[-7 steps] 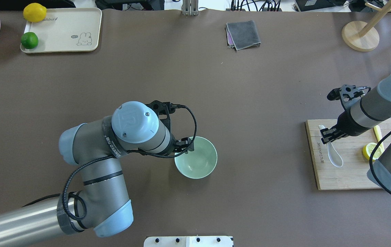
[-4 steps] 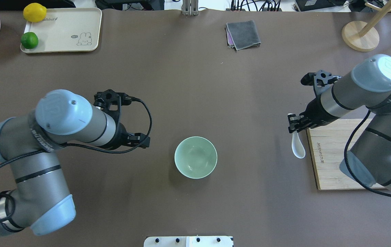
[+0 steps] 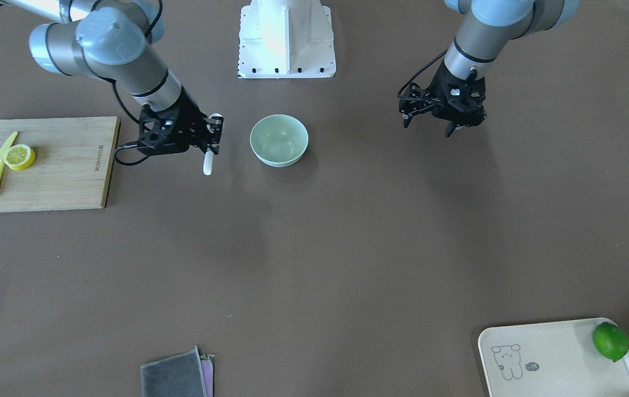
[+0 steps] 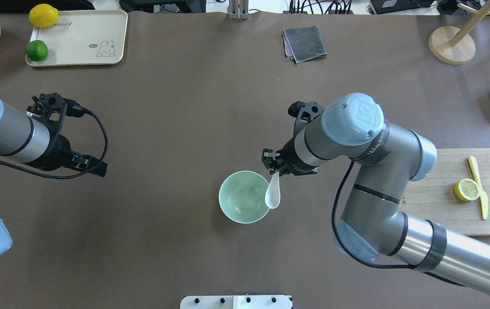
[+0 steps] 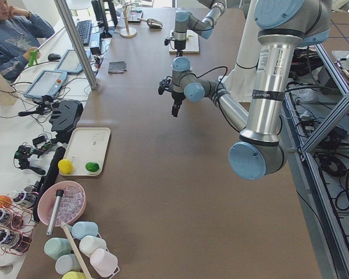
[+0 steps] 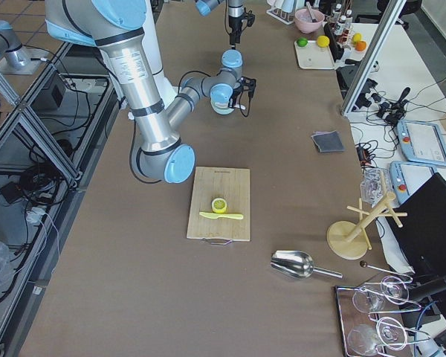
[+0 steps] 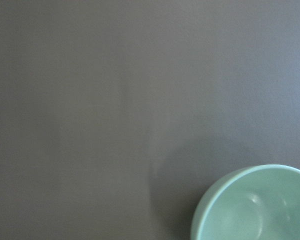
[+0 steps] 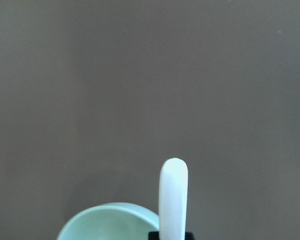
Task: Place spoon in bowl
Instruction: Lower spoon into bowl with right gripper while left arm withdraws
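The right tool [image 4: 275, 166] is clamped on the spoon [image 4: 273, 194] partway along its handle. The scoop trails out behind the tool toward the robot, and the handle's blunt end pokes forward past the jaws in the wrist view. The spoon is carried clear of the counter [image 4: 184, 107]. The bowl [image 4: 238, 195] sits open and upright, below the tool and just to its left. From overhead the scoop overlaps the bowl's nearest rim, but the front-facing view shows a gap between them. My reading is that the spoon is raised and not yet over the hollow. The carry looks nearly finished and the placing is the step in hand. To do it well, the tool should travel further to its left until the scoop, not the jaws, hangs over the middle of the bowl. It should then sink until the scoop is below the rim before the jaws part. A high release would likely let the spoon bounce or tip out. A low sideways approach risks nudging the rim, and the bowl stands free to slide. The left tool [image 4: 95, 166] hangs well off to the right tool's left, jaws seemingly apart and holding nothing.
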`<state>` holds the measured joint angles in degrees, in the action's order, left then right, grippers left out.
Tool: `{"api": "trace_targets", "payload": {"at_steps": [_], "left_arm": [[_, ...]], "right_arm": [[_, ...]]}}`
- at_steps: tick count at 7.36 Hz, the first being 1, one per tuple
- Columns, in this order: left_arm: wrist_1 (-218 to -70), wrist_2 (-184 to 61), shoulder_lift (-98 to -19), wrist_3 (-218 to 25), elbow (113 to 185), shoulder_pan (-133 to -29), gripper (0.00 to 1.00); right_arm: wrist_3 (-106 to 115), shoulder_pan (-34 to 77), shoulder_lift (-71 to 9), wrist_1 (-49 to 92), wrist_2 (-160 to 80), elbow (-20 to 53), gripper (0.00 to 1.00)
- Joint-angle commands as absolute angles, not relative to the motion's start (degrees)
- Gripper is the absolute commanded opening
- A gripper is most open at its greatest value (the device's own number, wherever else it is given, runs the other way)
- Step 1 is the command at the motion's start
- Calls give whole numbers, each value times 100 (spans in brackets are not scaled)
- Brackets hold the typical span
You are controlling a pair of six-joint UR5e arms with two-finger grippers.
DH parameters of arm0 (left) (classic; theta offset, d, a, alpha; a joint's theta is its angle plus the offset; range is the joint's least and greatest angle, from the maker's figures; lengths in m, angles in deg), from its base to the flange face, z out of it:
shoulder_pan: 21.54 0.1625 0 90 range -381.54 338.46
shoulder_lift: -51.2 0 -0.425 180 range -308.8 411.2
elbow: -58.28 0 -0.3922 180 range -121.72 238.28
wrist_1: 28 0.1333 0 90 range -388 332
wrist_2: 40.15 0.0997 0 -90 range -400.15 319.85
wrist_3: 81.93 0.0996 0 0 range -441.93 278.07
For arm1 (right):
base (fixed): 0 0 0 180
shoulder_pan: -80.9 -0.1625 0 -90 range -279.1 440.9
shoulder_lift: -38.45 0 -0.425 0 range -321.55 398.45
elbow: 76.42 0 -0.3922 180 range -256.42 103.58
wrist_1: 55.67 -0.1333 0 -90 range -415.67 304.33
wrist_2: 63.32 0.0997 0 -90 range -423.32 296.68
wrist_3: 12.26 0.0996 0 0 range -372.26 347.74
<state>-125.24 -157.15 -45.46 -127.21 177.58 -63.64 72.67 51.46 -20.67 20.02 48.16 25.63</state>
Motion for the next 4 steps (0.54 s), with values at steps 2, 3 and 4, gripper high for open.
{"api": "trace_targets", "payload": {"at_steps": [2, 3, 4], "left_arm": [[-12529, -15871, -4284, -12166, 17729, -6733, 97], [-12520, -16028, -4284, -12166, 17729, -6803, 97], [-12520, -16047, -4284, -12166, 17729, -6804, 97]], "right_arm": [[8037, 5786, -1533, 2229, 3847, 2185, 0], [8037, 5796, -1560, 2228, 3845, 2175, 21], [8002, 5796, -1586, 2228, 3845, 2175, 28]]}}
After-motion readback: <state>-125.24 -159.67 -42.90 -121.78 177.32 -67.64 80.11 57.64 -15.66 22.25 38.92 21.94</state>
